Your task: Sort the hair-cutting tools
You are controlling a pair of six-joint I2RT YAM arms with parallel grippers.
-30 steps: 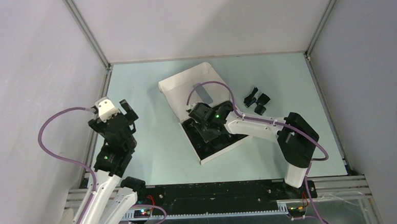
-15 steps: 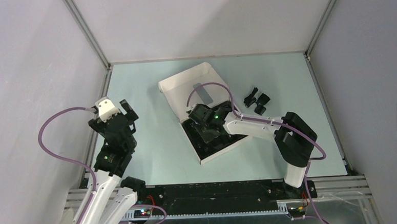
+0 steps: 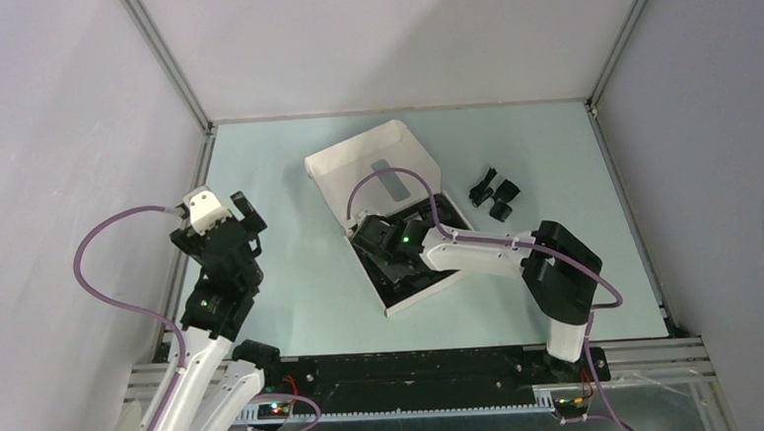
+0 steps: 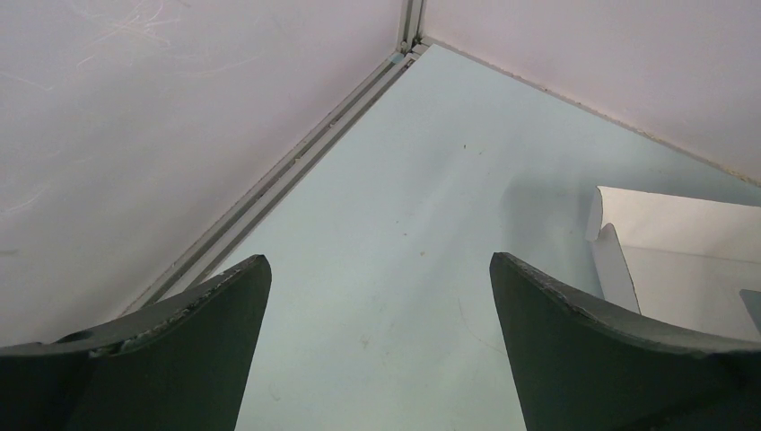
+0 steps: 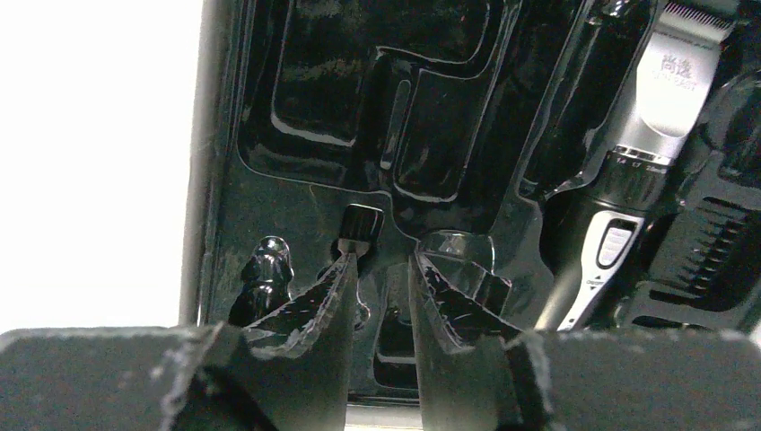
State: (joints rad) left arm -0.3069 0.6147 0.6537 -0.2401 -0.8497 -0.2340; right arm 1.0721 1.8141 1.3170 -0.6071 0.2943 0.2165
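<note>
A few small black clipper attachments (image 3: 493, 192) lie together on the table, right of the box. The slim silver-and-black clipper (image 5: 648, 126) lies in its slot in the black tray (image 5: 305, 90), with a black comb piece (image 5: 709, 242) beside it. My right gripper (image 3: 377, 241) is low over the left part of the tray (image 3: 413, 279). In the right wrist view, my right gripper (image 5: 381, 269) has its jaws a narrow gap apart with nothing between them, and a small brush-like piece (image 5: 359, 224) lies at the left fingertip. My left gripper (image 4: 377, 269) is wide open and empty over bare table.
The white cardboard box (image 3: 370, 162) lies open at mid-table, its lid toward the back with a grey strip (image 3: 386, 180) on it. The box corner also shows in the left wrist view (image 4: 664, 242). Enclosure walls and rails border the table on all sides.
My right gripper has turned a little in place over the tray. The left arm and the loose attachments have not moved.
</note>
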